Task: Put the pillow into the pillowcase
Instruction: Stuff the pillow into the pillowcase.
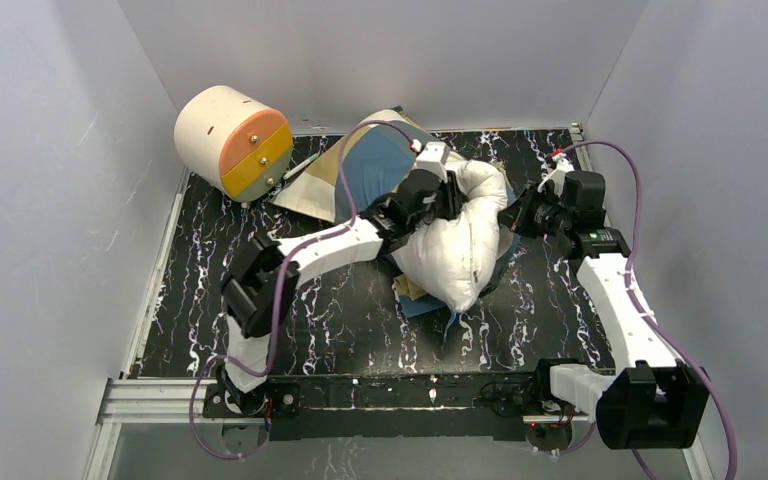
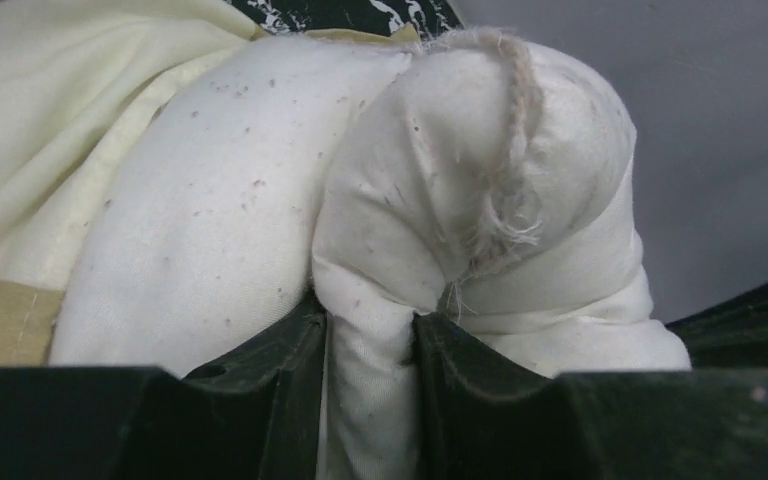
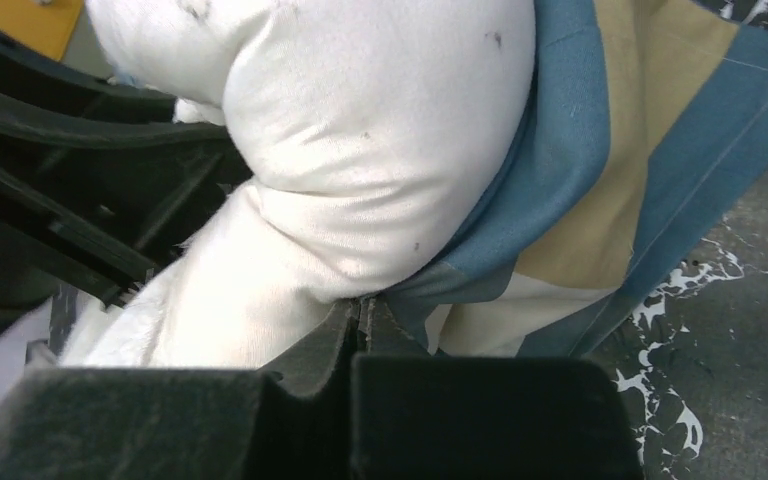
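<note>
Pillow [image 1: 460,240] lies just past the centre of the table [image 1: 350,320], on top of the pillowcase [image 1: 370,165], which spreads toward 11 o'clock. The filling appears soft, light and yielding, so a corner fold or seam should give the firmest hold. The left gripper [image 2: 370,325] pinches such a fold. The right gripper [image 3: 360,310], at the pillow's 3 o'clock, is pressed together at the pillowcase edge; caught cloth cannot be confirmed.

The top camera looks down from high behind the left claw [image 1: 448,195] and right claw [image 1: 516,216]. Each wrist camera sits just behind its claw, close against the pillow [image 1: 460,250], which all views share.
</note>
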